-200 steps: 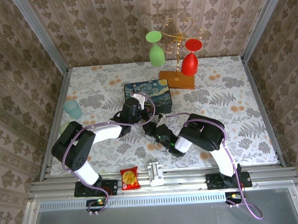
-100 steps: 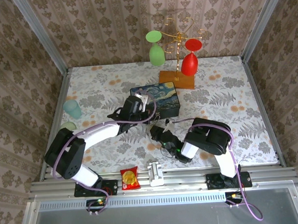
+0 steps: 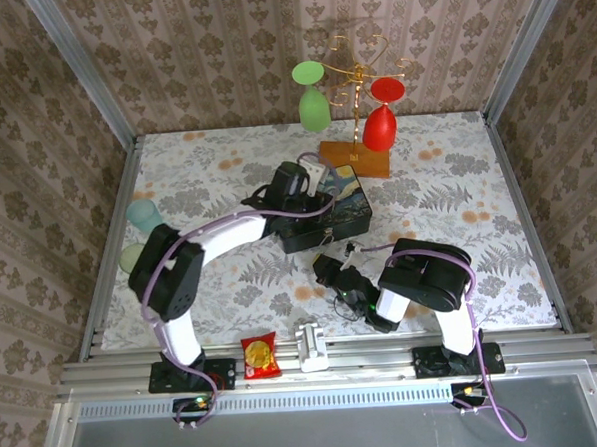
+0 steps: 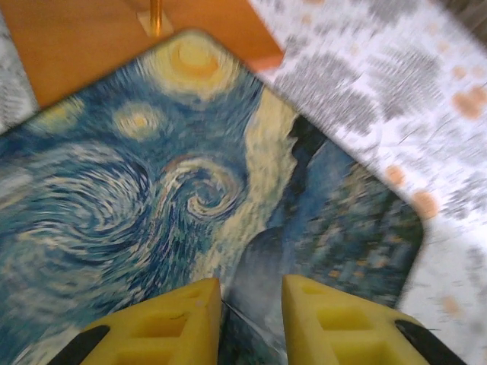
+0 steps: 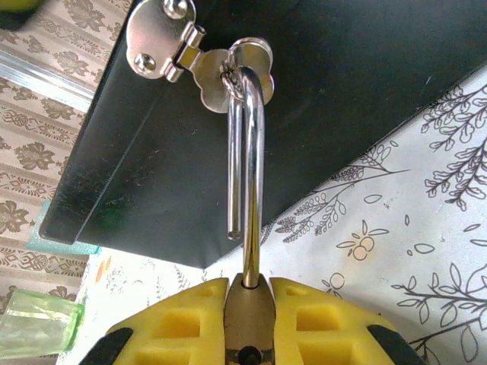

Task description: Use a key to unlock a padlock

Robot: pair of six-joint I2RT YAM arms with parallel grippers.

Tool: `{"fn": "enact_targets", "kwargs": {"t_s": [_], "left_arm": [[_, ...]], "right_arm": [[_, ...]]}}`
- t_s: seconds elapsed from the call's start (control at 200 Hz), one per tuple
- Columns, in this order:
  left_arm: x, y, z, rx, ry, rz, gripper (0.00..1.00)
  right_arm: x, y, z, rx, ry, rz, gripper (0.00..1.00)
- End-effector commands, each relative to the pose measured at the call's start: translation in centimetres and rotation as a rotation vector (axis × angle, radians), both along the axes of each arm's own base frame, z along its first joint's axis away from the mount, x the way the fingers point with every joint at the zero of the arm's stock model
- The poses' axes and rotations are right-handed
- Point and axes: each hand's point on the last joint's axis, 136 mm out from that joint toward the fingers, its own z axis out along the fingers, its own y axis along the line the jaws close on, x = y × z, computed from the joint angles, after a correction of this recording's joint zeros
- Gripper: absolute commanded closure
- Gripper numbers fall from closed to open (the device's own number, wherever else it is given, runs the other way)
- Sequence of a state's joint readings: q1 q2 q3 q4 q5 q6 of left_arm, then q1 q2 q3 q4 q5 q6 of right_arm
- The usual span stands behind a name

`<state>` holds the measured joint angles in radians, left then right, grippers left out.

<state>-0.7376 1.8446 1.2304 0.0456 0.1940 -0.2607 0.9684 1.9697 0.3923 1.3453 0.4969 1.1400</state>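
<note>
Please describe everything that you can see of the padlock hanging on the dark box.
The padlock is small, with a brass-coloured body and a shiny silver shackle. It is open: the short leg hangs free outside the body. The shackle's bend passes through the silver hasp on the black side of the box. The jaws of the right gripper clamp the body.

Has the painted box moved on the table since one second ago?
Yes. The painted box moved right and turned; its far corner now reaches the wooden stand base, which stayed in place.
</note>
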Motion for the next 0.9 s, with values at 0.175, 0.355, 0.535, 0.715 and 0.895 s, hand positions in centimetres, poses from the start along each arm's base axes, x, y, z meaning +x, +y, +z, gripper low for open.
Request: {"fn": "enact_targets", "kwargs": {"t_s": [0.175, 0.355, 0.535, 0.715, 0.895], "left_arm": [[-1.1, 1.5, -6.4, 0.254, -0.007, -0.048, 0.84], [-3.5, 3.2, -9.8, 0.351, 0.029, -0.068, 0.87], [-4.7, 4.4, -11.4, 0.343, 0.061, -0.051, 0.92], [-5.2, 4.8, -12.1, 0.335, 0.089, -0.053, 0.94], [-5.5, 5.0, -12.2, 0.326, 0.106, -0.058, 0.96]], "right_arm": [[0.6, 1.2, -0.5, 0.055, 0.037, -0.006, 1.0], [2.1, 1.4, -0.3, 0.144, 0.072, -0.014, 1.0], [2.6, -0.3, 1.8, 0.104, 0.009, -0.032, 1.0], [3.6, -0.9, 0.6, 0.109, 0.036, -0.057, 1.0], [3.7, 2.6, -0.2, 0.186, 0.066, -0.014, 1.0]]}}
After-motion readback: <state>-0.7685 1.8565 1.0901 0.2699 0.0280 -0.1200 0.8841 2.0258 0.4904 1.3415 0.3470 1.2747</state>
